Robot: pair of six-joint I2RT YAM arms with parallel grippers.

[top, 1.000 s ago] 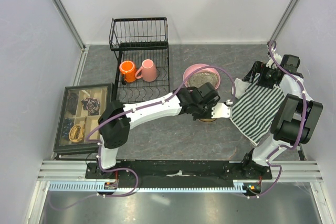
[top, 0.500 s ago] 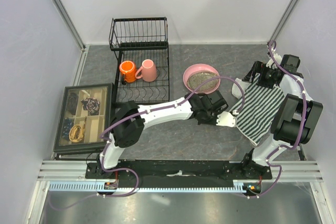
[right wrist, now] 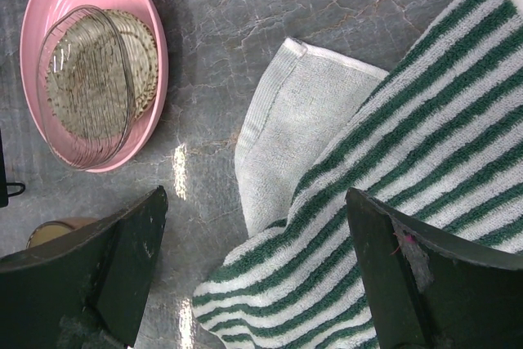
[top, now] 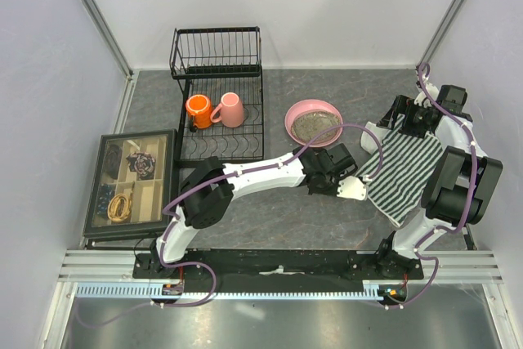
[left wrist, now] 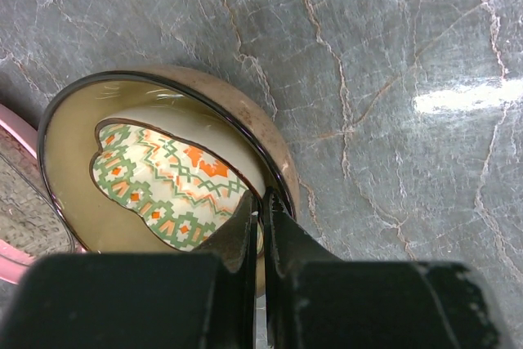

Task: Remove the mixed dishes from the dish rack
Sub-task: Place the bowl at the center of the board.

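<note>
Left gripper (left wrist: 260, 206) is pinching tight the glossy tan-brown bowl's (left wrist: 276, 151) rim, likely needing level carrying; right gripper (right wrist: 255, 202) is gaping empty.

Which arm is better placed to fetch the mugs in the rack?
Left, probably. The black wire dish rack with the orange mug and pink mug stands on that side, though the left pincer must first release the tan-brown bowl. The open right pincer hangs over the striped cloth.

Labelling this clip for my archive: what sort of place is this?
Likely a lab robot cell staged as a kitchen: white panel walls, two arms bolted to a rail, a dish rack holding an orange mug.
</note>
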